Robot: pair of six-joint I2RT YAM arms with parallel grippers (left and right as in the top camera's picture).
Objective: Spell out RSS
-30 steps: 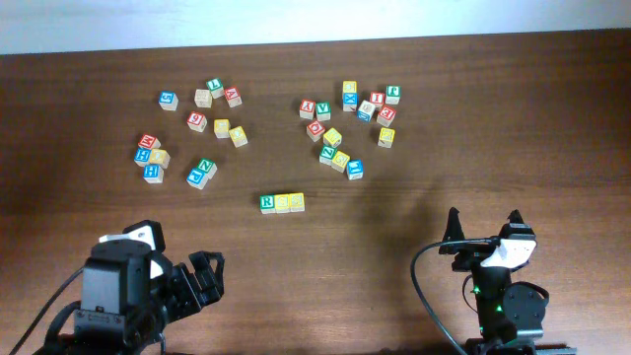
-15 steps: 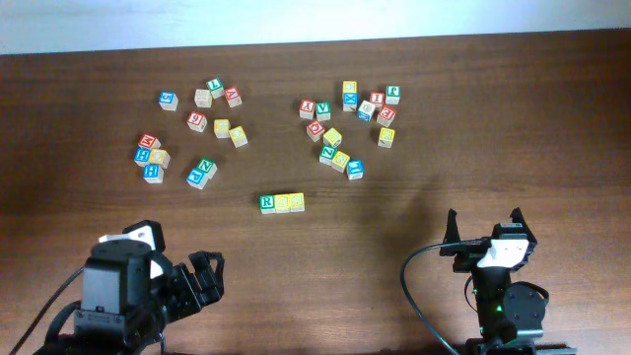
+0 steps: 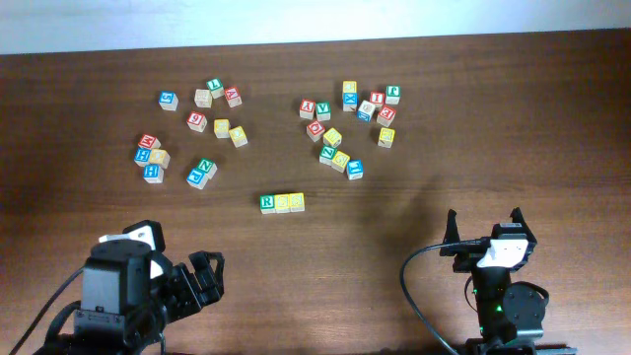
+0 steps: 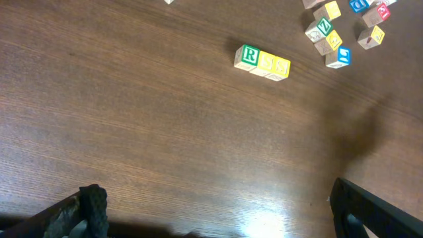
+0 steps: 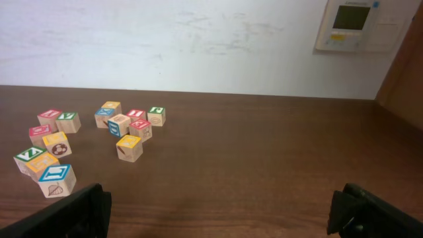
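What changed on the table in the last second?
Only the right gripper shifted a little, its wrist straightening slightly. Nothing was grabbed or let go. The left gripper, the row of three blocks reading RSS, and the scattered blocks stayed put. Both grippers are open and empty.

Left wrist view: in the row of three, the green-and-white-faced small wooden cube (image 4: 248,55) bears a green capital R. The middle yellow-faced wooden cube (image 4: 267,63) and the end yellow-faced wooden cube (image 4: 282,67) each carry a pale letter that appears to be S. Right wrist view: a green-topped wooden cube (image 5: 68,119) shows V. Another green-topped cube near the left edge (image 5: 30,155) reads as Z or N. The scattered cubes' other letters and the beige wall panel's display (image 5: 353,24) are illegible.
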